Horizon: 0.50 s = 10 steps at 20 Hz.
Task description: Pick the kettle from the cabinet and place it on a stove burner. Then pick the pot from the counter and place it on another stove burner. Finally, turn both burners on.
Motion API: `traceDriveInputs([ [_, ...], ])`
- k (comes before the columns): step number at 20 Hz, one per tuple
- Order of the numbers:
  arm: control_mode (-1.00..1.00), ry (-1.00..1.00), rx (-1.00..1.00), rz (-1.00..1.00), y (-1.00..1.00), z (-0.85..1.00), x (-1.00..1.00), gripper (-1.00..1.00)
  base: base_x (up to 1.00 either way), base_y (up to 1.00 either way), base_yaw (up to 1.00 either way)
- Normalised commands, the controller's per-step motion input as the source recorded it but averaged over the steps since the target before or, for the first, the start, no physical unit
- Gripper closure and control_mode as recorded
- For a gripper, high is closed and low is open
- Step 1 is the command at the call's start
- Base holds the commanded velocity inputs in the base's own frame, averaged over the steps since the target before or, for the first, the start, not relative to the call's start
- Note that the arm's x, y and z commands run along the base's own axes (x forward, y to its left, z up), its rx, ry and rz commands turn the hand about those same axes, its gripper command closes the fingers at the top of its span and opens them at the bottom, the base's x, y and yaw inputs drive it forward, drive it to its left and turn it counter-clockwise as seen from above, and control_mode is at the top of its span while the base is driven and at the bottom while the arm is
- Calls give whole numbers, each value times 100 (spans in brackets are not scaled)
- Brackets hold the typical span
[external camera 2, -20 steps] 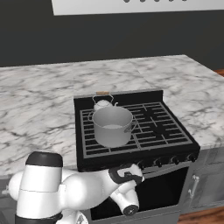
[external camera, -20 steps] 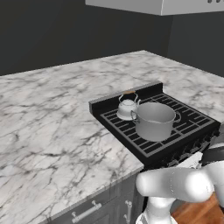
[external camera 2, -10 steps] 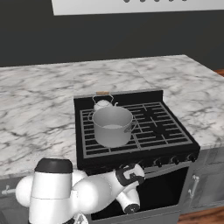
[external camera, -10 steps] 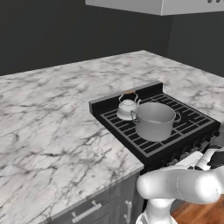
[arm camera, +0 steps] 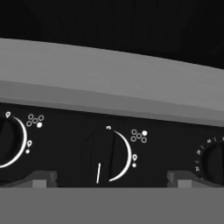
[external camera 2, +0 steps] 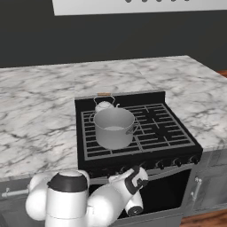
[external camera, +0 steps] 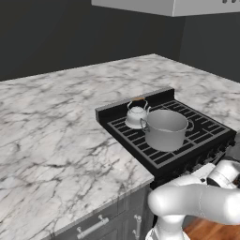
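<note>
On the flat black cooktop with square-grid grates (external camera 2: 155, 128), the wide matte grey metal pot (external camera 2: 114, 128) sits on a front burner, and the small rounded silvery-white kettle (external camera 2: 105, 105) stands just behind it, nearly touching. Below the cooktop's front edge, my two-finger gripper (arm camera: 111, 180) has its jaws spread wide, holding nothing, fingertips either side of a round black knob with a white pointer line (arm camera: 106, 156).

Dark grey wall (external camera: 70, 33), white range hood (external camera 2: 133, 5), wooden floor (external camera: 211, 229).

Base views flanking stove (external camera: 187, 140); hand close-up
</note>
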Motion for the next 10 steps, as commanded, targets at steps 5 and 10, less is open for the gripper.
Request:
traceDriveInputs([
  [5,-100,0,1,1,-3,-10,15,-100,0,0,0],
  [10,-100,-3,2,3,-4,-4,13,-100,0,0,0],
])
